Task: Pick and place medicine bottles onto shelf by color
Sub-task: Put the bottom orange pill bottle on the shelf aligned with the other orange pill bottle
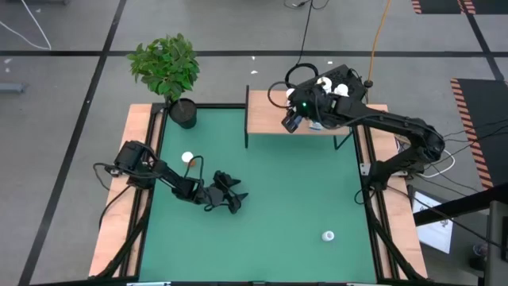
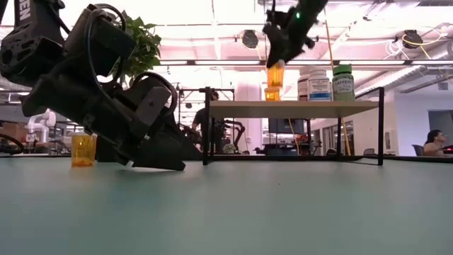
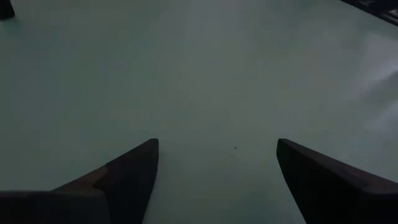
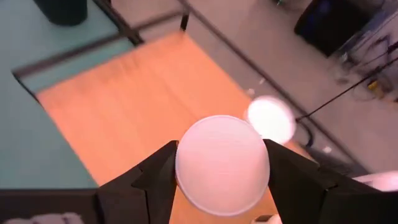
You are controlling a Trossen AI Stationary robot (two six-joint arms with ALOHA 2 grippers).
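Note:
My right gripper (image 1: 292,121) is over the light-wood shelf (image 1: 270,119) at the table's far side, shut on an amber bottle (image 2: 276,74) with a white cap (image 4: 222,163). A second amber bottle (image 2: 272,93), two white bottles (image 2: 318,83) and a green bottle (image 2: 343,81) stand on the shelf board. Another amber bottle (image 1: 188,158) stands on the green table at the left, and a white bottle (image 1: 328,235) stands near the front right. My left gripper (image 1: 232,200) is open and empty, low over the table's middle left. My right gripper pinches the amber bottle's white cap (image 4: 186,180) by its sides between its two fingers. The fingers come from above, pointing down at a slant. The bottle hangs upright below them (image 2: 276,78), clear of the shelf board.
A potted plant (image 1: 168,67) stands at the table's far left corner. Light wooden rails (image 1: 119,214) edge the table's sides. The shelf's left third (image 4: 124,106) is bare board. A person (image 2: 432,142) sits in the room behind.

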